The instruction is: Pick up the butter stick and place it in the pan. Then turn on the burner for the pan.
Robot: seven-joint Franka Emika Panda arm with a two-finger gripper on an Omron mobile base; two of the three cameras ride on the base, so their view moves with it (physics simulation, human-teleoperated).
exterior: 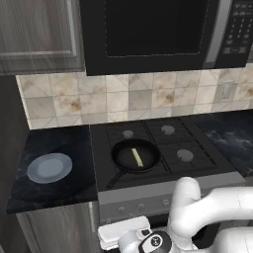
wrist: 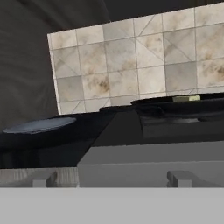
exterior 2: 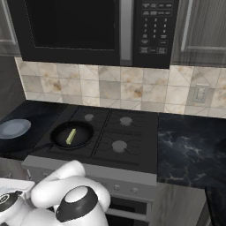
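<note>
Now, view by view:

Left base view, pan: the black pan sits on the front left burner of my stove, its handle running out toward 7 o'clock.
Left base view, butter stick: the butter stick lies inside the pan, near its middle, long axis from 11 to 5 o'clock.
Left base view, plate: a grey-blue plate rests on the dark tabletop at 9 o'clock of the pan, well apart from it.
Left base view, arm: my white arm bends low in front of the stove, only the hand below the knobs.

Right base view, pan: the pan is on the front left burner, handle toward 8 o'clock.
Right base view, butter stick: the stick lies in the pan, tilted from 1 to 7 o'clock.
Right base view, plate: the plate is at 9 o'clock of the pan.

Hand view, pan: I see the pan edge-on, above the stove's front edge.
Hand view, butter stick: a pale bit of it shows over the rim.
Hand view, plate: the plate lies at 9 o'clock.
Pincer: I cannot tell how far apart its fingers stand or whether it has hold of anything.
</note>
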